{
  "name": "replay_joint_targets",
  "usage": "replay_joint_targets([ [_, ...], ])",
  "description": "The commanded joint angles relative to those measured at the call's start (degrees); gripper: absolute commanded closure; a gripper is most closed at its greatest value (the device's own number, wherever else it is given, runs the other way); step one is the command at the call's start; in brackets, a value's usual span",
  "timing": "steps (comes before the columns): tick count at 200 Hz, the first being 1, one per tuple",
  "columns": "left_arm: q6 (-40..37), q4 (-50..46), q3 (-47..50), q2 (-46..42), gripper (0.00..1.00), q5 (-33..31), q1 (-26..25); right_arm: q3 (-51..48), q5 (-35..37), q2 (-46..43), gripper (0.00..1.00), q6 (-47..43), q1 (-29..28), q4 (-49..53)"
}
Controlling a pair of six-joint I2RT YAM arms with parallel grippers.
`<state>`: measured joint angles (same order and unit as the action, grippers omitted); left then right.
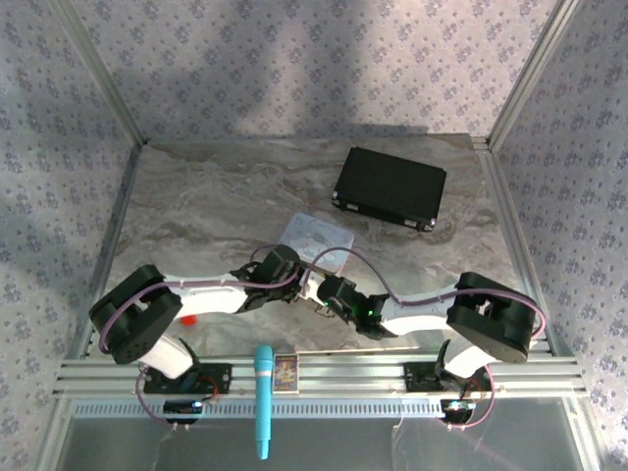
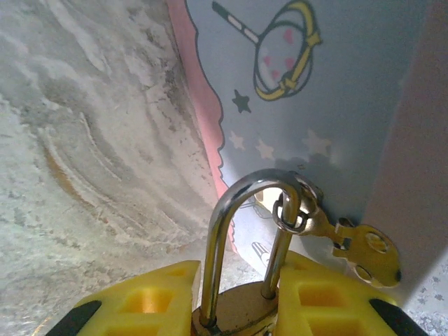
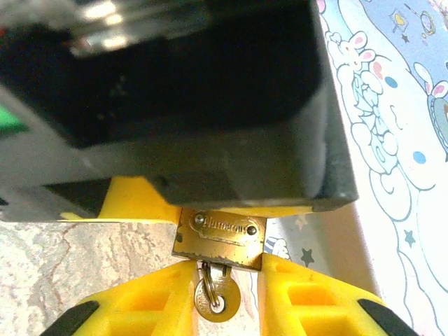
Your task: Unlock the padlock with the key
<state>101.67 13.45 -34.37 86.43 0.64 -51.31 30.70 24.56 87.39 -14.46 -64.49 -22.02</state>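
The brass padlock [image 2: 239,313] sits between my left gripper's [image 2: 236,302] yellow fingers, which are shut on its body. Its steel shackle [image 2: 225,210] stands with both legs in the body. A ring on the shackle carries a spare brass key [image 2: 364,246]. From the right wrist, the padlock's front face faces me with a key [image 3: 218,299] stuck in its keyhole. My right gripper [image 3: 225,304] is open, its fingers [image 3: 140,308] flanking the key head with a gap on the right. The grippers meet mid-table [image 1: 312,291].
The pale lavender tin [image 1: 316,235] with cartoon print lies just behind the grippers. A black case [image 1: 390,186] rests at the back right. A small red block [image 1: 188,320] sits by the left arm. A teal tool [image 1: 263,397] and a small card [image 1: 286,372] lie on the front rail.
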Motion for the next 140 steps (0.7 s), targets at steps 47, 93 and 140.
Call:
replay_joint_targets([
  [47, -0.2, 0.0, 0.3, -2.9, 0.91, 2.5, -0.5, 1.6, -11.0, -2.1, 0.84, 8.7, 4.8, 4.9],
  [93, -0.3, -0.1, 0.9, -2.9, 0.91, 2.2, -0.5, 2.0, -20.9, -1.0, 0.86, 13.7, 9.7, 6.5],
  [140, -0.2, -0.7, 2.0, -3.2, 0.91, 0.6, -0.4, -0.2, -27.7, -0.5, 0.89, 20.3, 13.5, 3.1],
])
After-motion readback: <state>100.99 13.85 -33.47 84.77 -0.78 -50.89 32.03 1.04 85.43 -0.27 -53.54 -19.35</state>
